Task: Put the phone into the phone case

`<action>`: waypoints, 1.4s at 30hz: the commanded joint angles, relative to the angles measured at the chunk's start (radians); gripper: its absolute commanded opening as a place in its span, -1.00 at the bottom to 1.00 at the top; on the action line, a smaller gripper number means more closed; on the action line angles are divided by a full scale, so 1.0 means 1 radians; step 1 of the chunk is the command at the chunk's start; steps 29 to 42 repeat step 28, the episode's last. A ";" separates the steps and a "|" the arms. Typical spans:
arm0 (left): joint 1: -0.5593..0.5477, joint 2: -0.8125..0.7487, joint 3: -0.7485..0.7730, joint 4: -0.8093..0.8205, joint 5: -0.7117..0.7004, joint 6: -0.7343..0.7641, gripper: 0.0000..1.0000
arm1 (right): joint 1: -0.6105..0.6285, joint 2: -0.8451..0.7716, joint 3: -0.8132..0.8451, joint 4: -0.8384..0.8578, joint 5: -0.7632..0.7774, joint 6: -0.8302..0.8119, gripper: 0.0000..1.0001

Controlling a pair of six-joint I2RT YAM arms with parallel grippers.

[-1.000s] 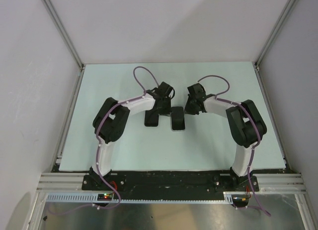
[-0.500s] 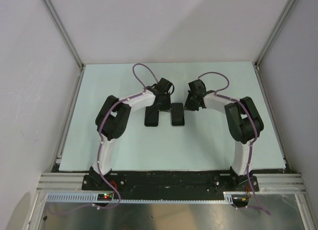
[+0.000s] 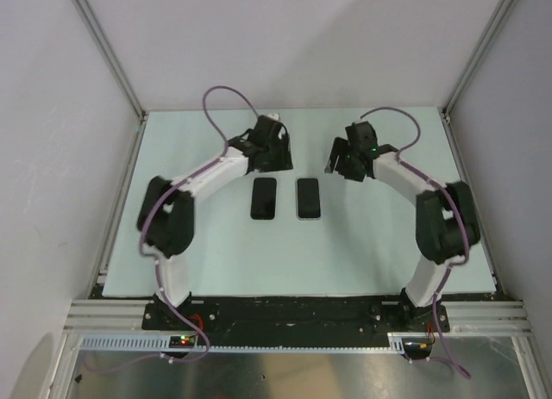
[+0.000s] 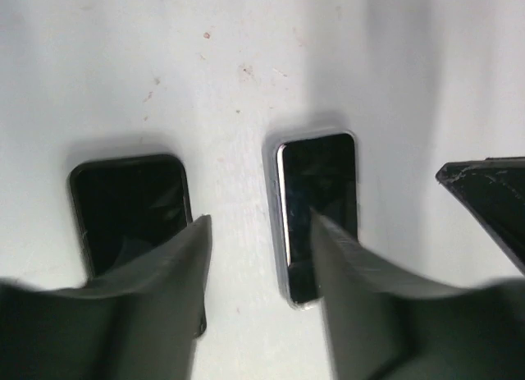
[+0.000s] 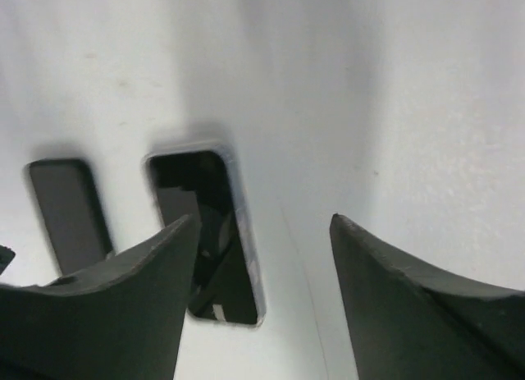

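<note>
Two black phones lie flat side by side mid-table. The right phone (image 3: 308, 198) sits inside the clear phone case (image 4: 275, 224), whose see-through rim shows round it; in the right wrist view the phone (image 5: 205, 224) fills the case (image 5: 249, 244). The left one is a bare black phone (image 3: 264, 198) (image 4: 127, 208) (image 5: 70, 208). My left gripper (image 3: 270, 164) (image 4: 258, 224) hovers open just beyond the bare phone, with nothing between its fingers. Beyond and to the right of the cased phone, my right gripper (image 3: 339, 166) (image 5: 264, 220) stands open, holding nothing.
The pale table mat (image 3: 198, 244) ends at a metal rail (image 3: 293, 313) in front. Grey walls with aluminium posts (image 3: 108, 54) close in the left, back and right. Part of the right gripper (image 4: 492, 203) shows at the right edge of the left wrist view.
Both grippers have opened, moved away from the cased phone and drawn back toward the far side. The two phones now lie flat and apart from the fingers.
</note>
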 commanded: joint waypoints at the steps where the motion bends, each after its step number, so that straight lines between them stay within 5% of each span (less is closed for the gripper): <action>1: -0.014 -0.335 -0.116 0.011 -0.091 0.043 0.55 | 0.028 -0.273 -0.032 -0.014 0.050 -0.020 0.53; 4: -0.029 -0.530 -0.258 0.013 -0.125 0.034 0.94 | 0.063 -0.462 -0.145 0.008 0.079 -0.005 0.75; 7: -0.032 -0.714 -0.416 0.013 -0.159 0.007 0.98 | 0.101 -0.655 -0.271 0.048 0.101 0.013 0.94; 12: -0.032 -1.006 -0.636 0.012 -0.239 -0.029 0.99 | 0.154 -0.952 -0.480 0.090 0.178 0.032 0.99; 16: -0.031 -1.146 -0.740 0.012 -0.294 -0.056 0.99 | 0.164 -1.026 -0.541 0.064 0.218 0.045 0.99; 42: -0.032 -1.178 -0.758 0.013 -0.322 -0.033 0.99 | 0.159 -0.984 -0.547 0.083 0.203 0.051 0.99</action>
